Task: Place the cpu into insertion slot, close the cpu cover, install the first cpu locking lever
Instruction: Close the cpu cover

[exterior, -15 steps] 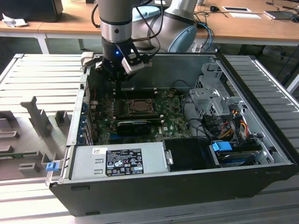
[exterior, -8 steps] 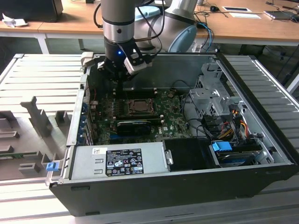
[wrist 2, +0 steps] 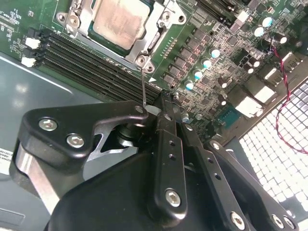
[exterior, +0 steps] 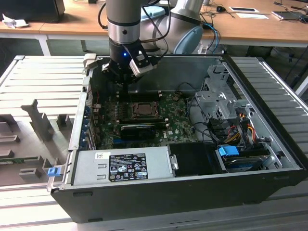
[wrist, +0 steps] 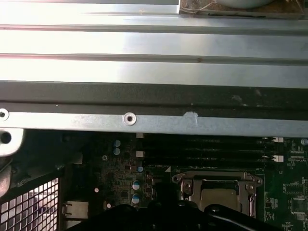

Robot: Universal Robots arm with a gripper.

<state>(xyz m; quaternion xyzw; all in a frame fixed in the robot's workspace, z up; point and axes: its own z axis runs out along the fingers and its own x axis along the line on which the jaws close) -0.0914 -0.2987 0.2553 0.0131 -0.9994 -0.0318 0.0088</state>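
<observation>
Cpu (wrist 2: 118, 21) sat under closed cover (wrist 2: 83, 24), just beyond your tool (wrist 2: 153, 107). Tool looked clenched on upright lever (wrist 2: 143, 84). Lever step in hand, I judged; latching needed a steady sweep.

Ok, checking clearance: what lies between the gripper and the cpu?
In the second wrist view a thin metal lever and long black memory slots lie between the gripper and the cpu.
</observation>
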